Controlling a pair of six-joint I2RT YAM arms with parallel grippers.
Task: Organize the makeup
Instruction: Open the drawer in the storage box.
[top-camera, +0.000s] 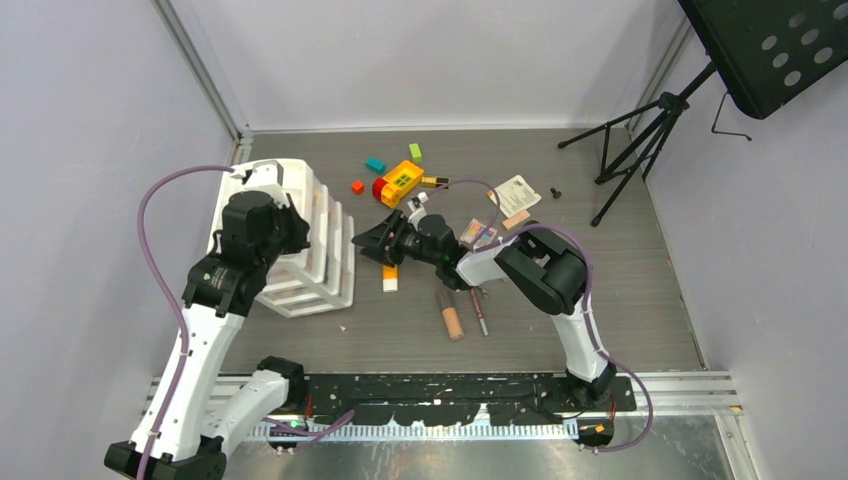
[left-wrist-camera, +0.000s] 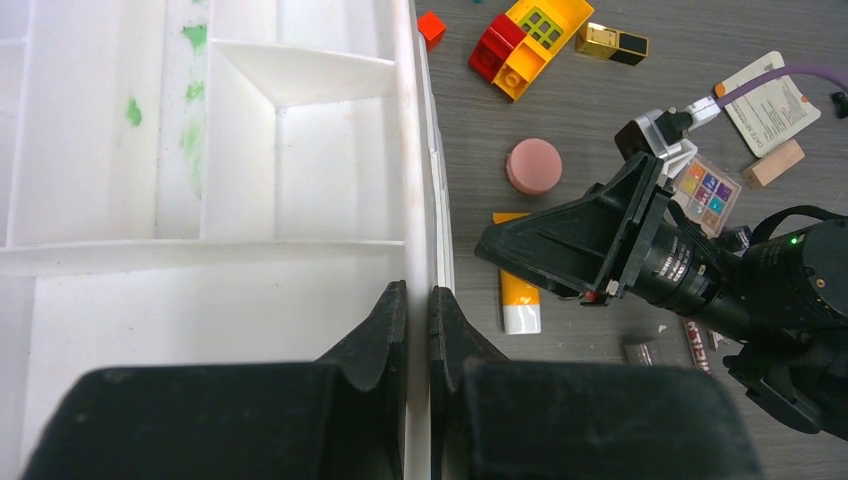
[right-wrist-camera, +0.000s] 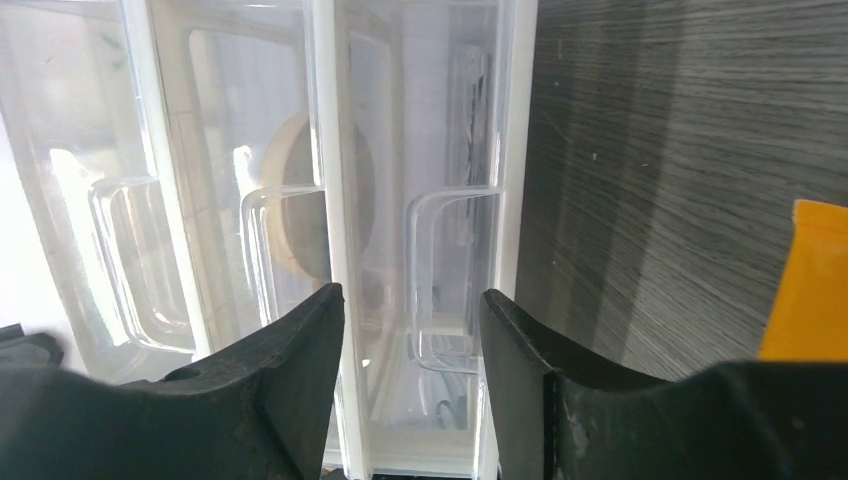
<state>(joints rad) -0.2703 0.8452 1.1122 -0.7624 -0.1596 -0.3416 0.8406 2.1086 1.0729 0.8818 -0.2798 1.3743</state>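
My left fingers (left-wrist-camera: 388, 335) clamp the organizer (left-wrist-camera: 425, 200) wall; right fingers (right-wrist-camera: 300, 345), apart, straddle its drawer pull (right-wrist-camera: 455, 270), orange tube (right-wrist-camera: 805, 280) just beside.

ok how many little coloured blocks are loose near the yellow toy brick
3: teal block and green block just beyond the yellow toy brick, red block at its left. Others may be hidden under the right arm.
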